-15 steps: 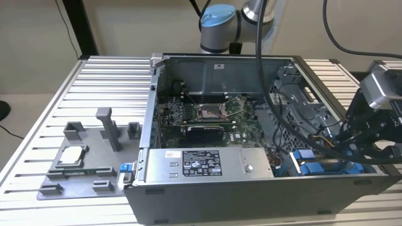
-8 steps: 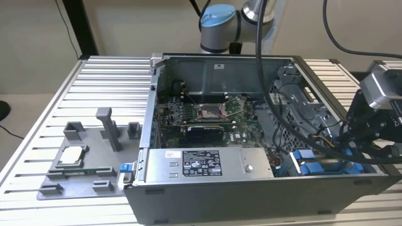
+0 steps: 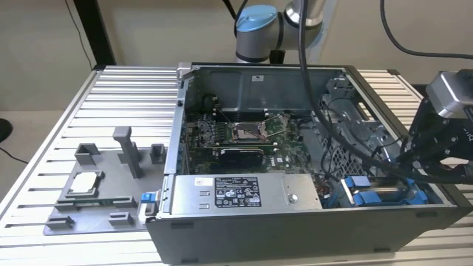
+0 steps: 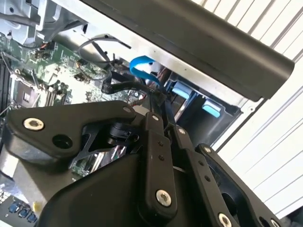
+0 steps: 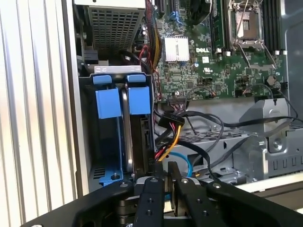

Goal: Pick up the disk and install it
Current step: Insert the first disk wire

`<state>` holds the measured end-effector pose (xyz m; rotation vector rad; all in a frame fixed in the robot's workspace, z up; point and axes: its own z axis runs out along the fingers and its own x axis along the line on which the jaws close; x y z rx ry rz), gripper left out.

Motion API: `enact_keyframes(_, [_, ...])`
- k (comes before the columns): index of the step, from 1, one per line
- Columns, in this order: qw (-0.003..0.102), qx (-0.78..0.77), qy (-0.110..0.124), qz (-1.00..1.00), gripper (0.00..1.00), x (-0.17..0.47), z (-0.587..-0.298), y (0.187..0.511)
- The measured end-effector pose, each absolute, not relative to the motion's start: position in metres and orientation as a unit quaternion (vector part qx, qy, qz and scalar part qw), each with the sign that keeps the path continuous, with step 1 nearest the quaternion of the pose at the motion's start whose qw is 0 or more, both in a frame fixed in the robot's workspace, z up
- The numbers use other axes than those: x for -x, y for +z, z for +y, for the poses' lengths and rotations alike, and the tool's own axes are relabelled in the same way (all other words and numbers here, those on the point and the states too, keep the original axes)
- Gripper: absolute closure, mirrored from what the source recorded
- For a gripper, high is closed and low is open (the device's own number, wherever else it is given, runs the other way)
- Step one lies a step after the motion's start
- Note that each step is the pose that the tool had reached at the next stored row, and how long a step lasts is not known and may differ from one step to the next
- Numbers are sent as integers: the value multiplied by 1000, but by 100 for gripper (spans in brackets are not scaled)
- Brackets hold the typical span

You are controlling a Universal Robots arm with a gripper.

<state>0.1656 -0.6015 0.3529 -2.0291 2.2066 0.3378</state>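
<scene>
**Count of items on my screens**

I count one open computer case (image 3: 310, 238), one motherboard (image 3: 244, 138), one power supply box (image 3: 244, 191), and two blue drive brackets (image 5: 106, 101) standing side by side in the drive bay. On the tabletop (image 3: 118, 94): one grey fixture tray (image 3: 96, 213).

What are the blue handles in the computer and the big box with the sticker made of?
The blue handles on the drive brackets look like matte plastic: solid even colour, soft moulded edges, no shine. The big silver box with a black label looks like bare sheet metal: pale grey, a dull sheen, sharply folded edges. Neither is certain from looks alone.
</scene>
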Motion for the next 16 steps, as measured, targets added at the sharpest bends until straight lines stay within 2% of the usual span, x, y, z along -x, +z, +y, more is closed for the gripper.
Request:
enact_keyframes(6, [48, 673, 96, 732, 100, -152, -601, 353])
enact_keyframes(16, [34, 673, 80, 734, 100, -133, -597, 354])
